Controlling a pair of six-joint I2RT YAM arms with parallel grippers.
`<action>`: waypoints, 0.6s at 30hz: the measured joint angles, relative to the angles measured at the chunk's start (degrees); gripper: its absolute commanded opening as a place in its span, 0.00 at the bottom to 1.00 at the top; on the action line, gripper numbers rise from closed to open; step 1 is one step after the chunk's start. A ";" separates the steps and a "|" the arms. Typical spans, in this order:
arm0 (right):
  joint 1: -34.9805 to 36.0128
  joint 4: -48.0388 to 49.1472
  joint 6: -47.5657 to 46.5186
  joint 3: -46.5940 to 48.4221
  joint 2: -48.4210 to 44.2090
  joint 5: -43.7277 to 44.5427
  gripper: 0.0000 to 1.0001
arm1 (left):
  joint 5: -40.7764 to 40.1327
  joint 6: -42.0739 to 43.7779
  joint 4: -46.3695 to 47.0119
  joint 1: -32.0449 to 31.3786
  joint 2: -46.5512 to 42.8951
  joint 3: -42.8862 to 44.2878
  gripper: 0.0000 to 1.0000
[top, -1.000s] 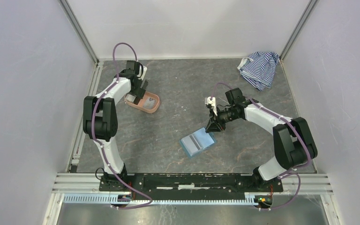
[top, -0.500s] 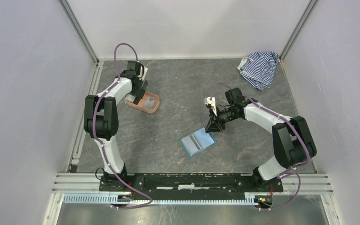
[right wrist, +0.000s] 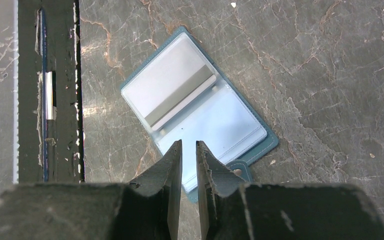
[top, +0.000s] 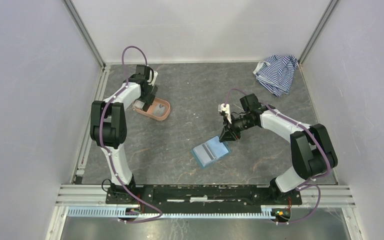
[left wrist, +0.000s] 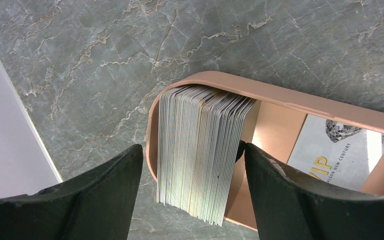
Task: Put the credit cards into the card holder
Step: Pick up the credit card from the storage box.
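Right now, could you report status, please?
Left gripper open, straddling credit cards in pink tray. Right gripper narrow over open card holder, grip unclear. Nothing blocking.

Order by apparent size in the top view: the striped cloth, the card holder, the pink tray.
Largest: striped cloth.
Then card holder and pink tray, about alike; the left arm hides part of the tray.

A: Where's your tray?
B: Tray (top: 164,114) is far-left on the bench (top: 195,85). The card stack (left wrist: 200,155) stands on edge in its left end, with one flat card (left wrist: 330,150) beside the stack.
A: And your card holder?
B: Card holder (right wrist: 195,107) lies open mid-bench, your right claw (right wrist: 189,150) over its edge. Cloth (top: 277,72) is in the far-right corner.
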 measured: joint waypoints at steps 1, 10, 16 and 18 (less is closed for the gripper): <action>0.00 -0.04 0.00 0.00 0.00 0.00 0.22 | 0.42 0.00 -0.02 0.13 0.00 0.00 0.77; 0.00 -0.07 -0.02 0.00 0.00 0.00 0.22 | 2.60 -0.02 -0.26 1.73 0.00 0.22 0.72; 0.00 -0.09 -0.07 0.00 0.00 -0.02 0.22 | 2.62 -0.02 -1.11 2.08 0.00 1.03 0.70; -0.02 -0.13 -0.17 0.00 0.00 -0.02 0.22 | 2.64 -0.02 -1.25 2.08 0.00 1.16 0.70</action>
